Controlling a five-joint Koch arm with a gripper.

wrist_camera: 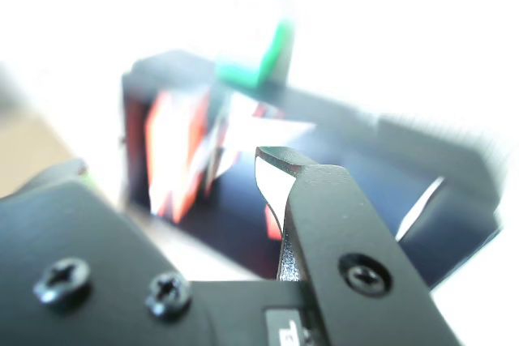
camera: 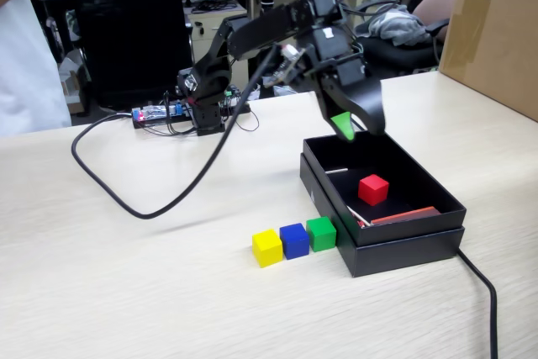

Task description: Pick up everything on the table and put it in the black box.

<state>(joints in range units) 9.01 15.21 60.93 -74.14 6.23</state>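
One red cube [camera: 373,188] is already lodged in the black box [camera: 437,199]; three cubes, yellow [camera: 267,247], blue [camera: 294,240] and green [camera: 321,233], are lined beside it. The gripper [camera: 355,128] is poised above (empty; its opening cannot be judged).

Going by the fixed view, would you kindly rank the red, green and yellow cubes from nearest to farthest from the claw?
1. Red cube: inside the black box, just below the claw.
2. Green cube: on the table, against the box's outer wall.
3. Yellow cube: far end of the row, left of the blue cube.
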